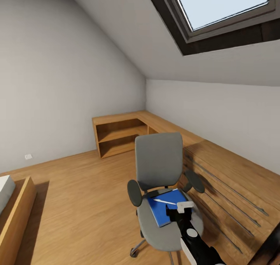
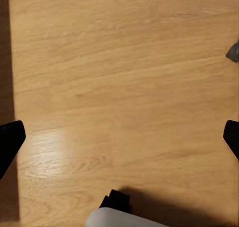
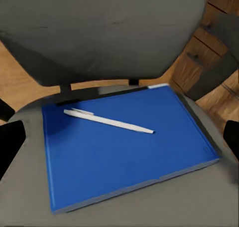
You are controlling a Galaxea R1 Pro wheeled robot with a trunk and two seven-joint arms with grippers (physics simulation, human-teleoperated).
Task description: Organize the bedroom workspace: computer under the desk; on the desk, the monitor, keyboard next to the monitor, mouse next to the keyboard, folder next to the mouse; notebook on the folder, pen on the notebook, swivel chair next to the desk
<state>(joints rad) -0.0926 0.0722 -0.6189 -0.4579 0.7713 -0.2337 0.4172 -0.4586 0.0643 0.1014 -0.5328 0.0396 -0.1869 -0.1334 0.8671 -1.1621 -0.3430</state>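
A bright blue folder [image 1: 165,210] lies flat on the grey seat of a swivel chair [image 1: 158,162], reaching from the seat's middle to just under the backrest. In the right wrist view the folder [image 3: 127,147] covers most of the seat, one corner near the chair's back post. A white pen [image 1: 165,201] rests on the folder, lying slantwise across the half nearer the backrest; the right wrist view shows the pen [image 3: 108,120] touching only the blue cover.

The right pincer [image 1: 182,210] hangs above the front part of the seat, over the near edge of the folder, on a black and white arm rising from the lower edge of the head view. In the right wrist view its dark fingertips [image 3: 9,144] stand wide apart at the two sides, with nothing between them but the folder and seat below.

In the left wrist view the left pincer's fingertips [image 2: 10,139] are likewise spread wide and grip nothing, over bare wooden floor [image 2: 124,87].

The chair stands just beside a long wooden dresser [image 1: 233,187] along the right wall, its black armrests out to either side. The dresser runs into the far corner and meets an open wooden shelf unit [image 1: 118,135]. A skylight [image 1: 221,8] is set in the sloped ceiling.
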